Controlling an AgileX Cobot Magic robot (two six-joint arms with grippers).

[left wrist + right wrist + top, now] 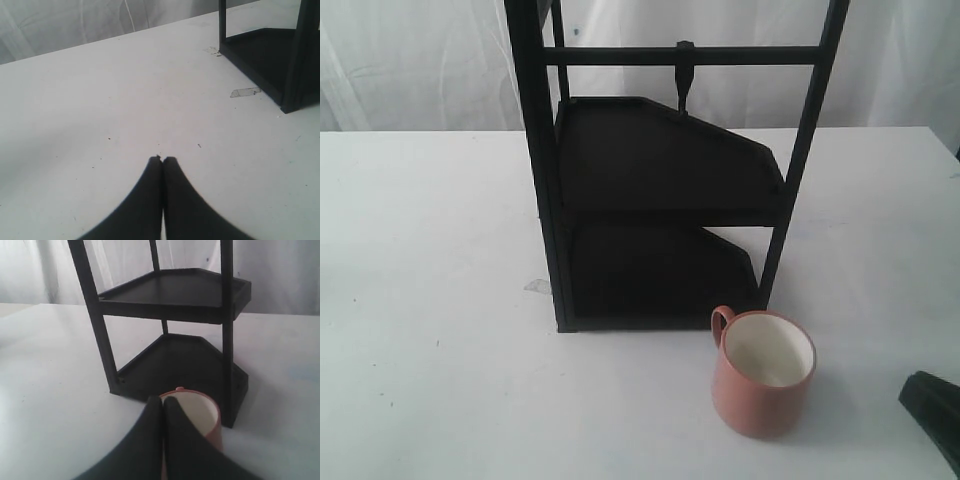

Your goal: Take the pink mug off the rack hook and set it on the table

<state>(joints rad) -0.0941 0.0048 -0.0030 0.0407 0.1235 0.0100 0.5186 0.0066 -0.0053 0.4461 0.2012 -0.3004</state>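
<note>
The pink mug (763, 373) stands upright on the white table (430, 300), just in front of the rack's (665, 160) right front post, handle toward the rack. The rack hook (684, 80) hangs bare from the crossbar. My right gripper (162, 400) is shut and empty; the mug (200, 410) stands just beyond its tips. In the exterior view the right gripper (912, 393) shows only at the lower right edge, apart from the mug. My left gripper (162, 160) is shut over bare table, with the rack's base (295, 60) off to one side.
A small scrap of tape (245, 92) lies on the table by the rack's foot, and it also shows as tape (538, 286) at the left post. A white curtain (410, 60) hangs behind the table.
</note>
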